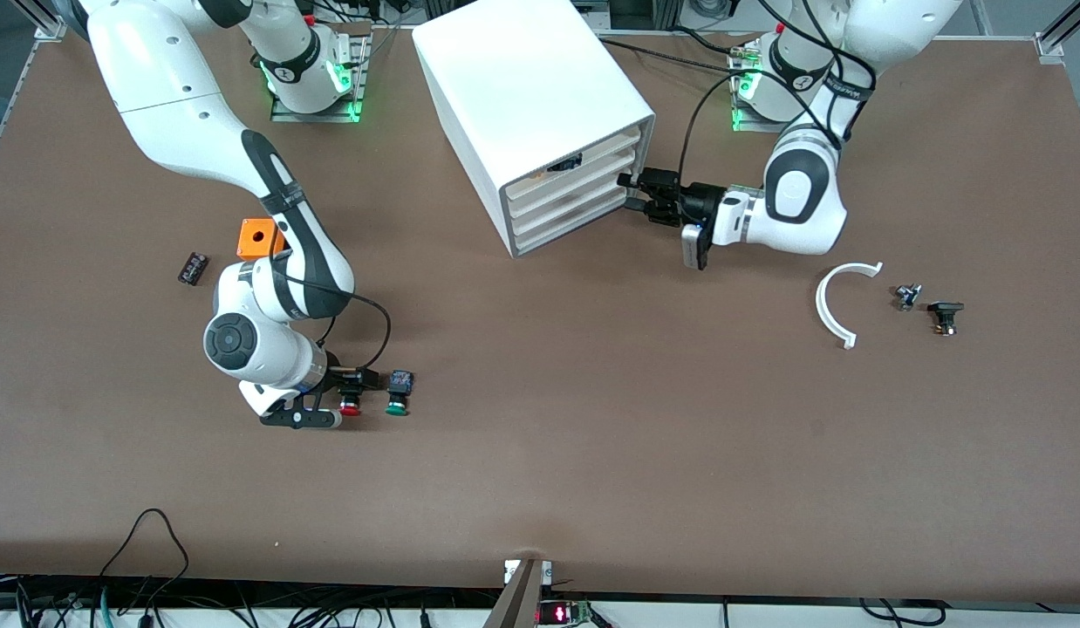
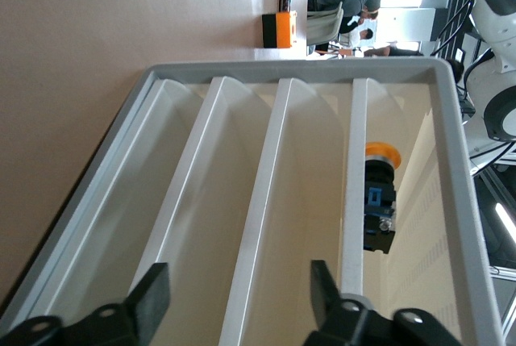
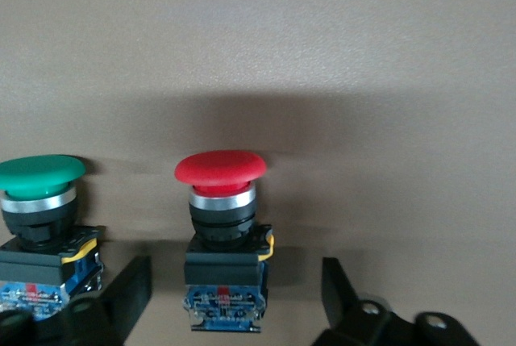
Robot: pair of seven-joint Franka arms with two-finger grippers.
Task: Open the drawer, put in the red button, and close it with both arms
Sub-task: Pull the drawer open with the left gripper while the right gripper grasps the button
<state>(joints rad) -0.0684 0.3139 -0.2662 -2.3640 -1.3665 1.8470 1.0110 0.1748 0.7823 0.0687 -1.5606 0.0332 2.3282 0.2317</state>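
Orange block (image 1: 258, 237) w/ a hole in top sits toward the right arm's end of the table (image 1: 592, 453); a small black part (image 1: 193, 267) lies beside it, closer still to that end.

Right arm (image 1: 270, 288) reaches down low, nearer the front cam than the block. Right gripper (image 1: 348, 394) is at table level w/ fingers (image 3: 129, 285) spread wide either side of the red button's black body, not touching it in the wrist view – released, nothing held.

Red button (image 1: 351, 405) lies on its side on the table: long axis runs toward the front cam, red cap pointing at that cam, black body w/ blue end toward the gripper. Green button (image 1: 398, 397) lies just beside it, same heading, on the side toward the left arm's end, apart from it.

White cabinet (image 1: 540, 122) stands mid-table near the bases, drawer fronts facing the left arm. The drawer (image 1: 564, 183), 2nd from top, looks shut, flush w/ the others.

Left gripper (image 1: 640, 194) is right at the drawer fronts, fingers (image 2: 153, 298) apart – released, gripping nothing. The top slot holds an orange-capped button (image 2: 377, 201).

White curved piece (image 1: 841, 301) and 2 small dark parts (image 1: 928, 307) lie toward the left arm's end.
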